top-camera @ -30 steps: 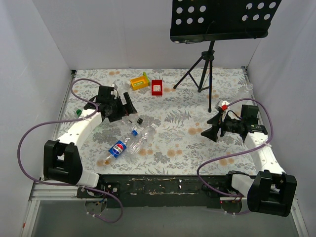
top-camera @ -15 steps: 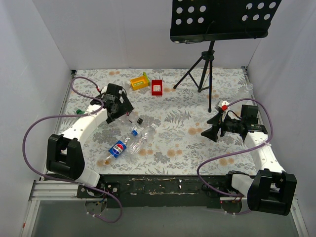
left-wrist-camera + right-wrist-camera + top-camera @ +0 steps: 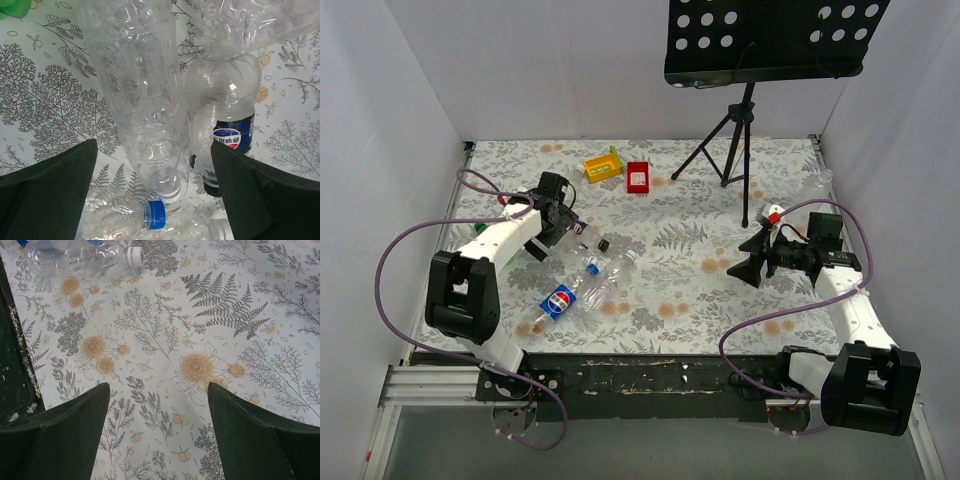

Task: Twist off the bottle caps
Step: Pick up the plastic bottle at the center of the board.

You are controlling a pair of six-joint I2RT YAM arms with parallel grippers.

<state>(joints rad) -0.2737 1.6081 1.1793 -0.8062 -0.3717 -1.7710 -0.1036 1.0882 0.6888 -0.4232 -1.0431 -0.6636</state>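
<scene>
Top external view shows both arms reaching over a floral-print table (image 3: 680, 300). The left gripper (image 3: 563, 218) sits left of centre, above a cluster of clear plastic bottles. The right gripper (image 3: 742, 258) hangs well apart from it on the right, over bare cloth, near the foot of a black tripod stand (image 3: 738, 140). A yellow tray (image 3: 603, 164) and a red tray (image 3: 638, 177) lie side by side near the back edge. A small dark round thing (image 3: 604, 244) shows just right of the left gripper; it is the cap on the neck of a clear bottle with a blue label.

Left wrist view: the 2 fingers (image 3: 50, 190) stand wide apart and grip nothing. Between them lies a crumpled clear bottle (image 3: 140, 90), its whitish cap (image 3: 170, 192) screwed on. Below it a second clear bottle (image 3: 115, 212) lies crosswise with a blue cap (image 3: 156, 215). A blue-labelled bottle (image 3: 232, 132) lies just beside the right-hand finger, with a dark cap (image 3: 212, 184) on its neck.

Right wrist view: these 2 fingers are also spread, over bare cloth, holding nothing. Another clear bottle (image 3: 75, 255) lies at the upper left, well away from them, its white cap (image 3: 135, 255) on.
</scene>
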